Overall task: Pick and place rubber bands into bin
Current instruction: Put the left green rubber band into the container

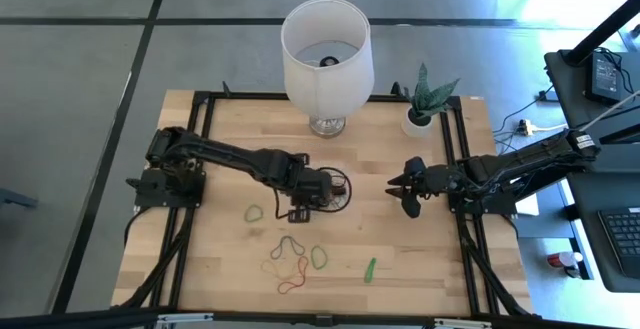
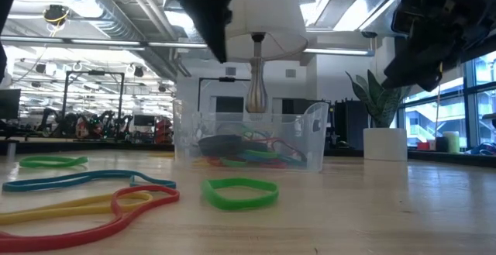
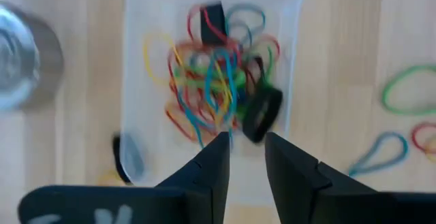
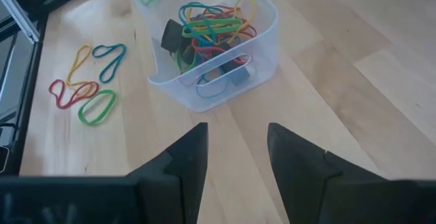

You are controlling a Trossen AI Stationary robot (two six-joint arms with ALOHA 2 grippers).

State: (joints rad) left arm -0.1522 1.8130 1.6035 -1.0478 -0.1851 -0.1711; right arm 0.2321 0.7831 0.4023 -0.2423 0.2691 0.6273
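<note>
**Inspector:** Report clearance around the bin.

**Operator:** I see the bin point(image 4: 216, 47), a clear tub, near the middle of the table point(image 1: 230, 129), in front of the lamp point(image 1: 327, 54). The side of the bin facing the right arm is bare wood, open all the way to that arm. On the side away from the lamp, loose rubber bands point(image 1: 292, 261) lie scattered well apart from the bin: green, yellow, red and blue loops, plus one green band point(image 1: 254, 212) off on the left arm's side. A black frame rail point(image 1: 205, 119) runs along the table's edges.

**Inspector:** The hands?

**Operator:** My left hand point(image 3: 243, 154) hangs directly above the bin, fingers parted by a narrow gap, nothing between them, touching nothing. Below it the bin holds a tangle of coloured bands with a few dark ones. My right hand point(image 4: 235, 149) waits beside the bin on the potted plant's side, raised off the table, fingers apart and empty.

**Inspector:** Surface and surroundings?

**Operator:** Light wooden table. The white-shaded lamp stands at the far edge; the potted plant point(image 1: 424, 107) sits in a white pot near the far right corner. Beyond the bin, the low view shows a large workshop hall with ceiling ducts, strip lights and windows.
</note>
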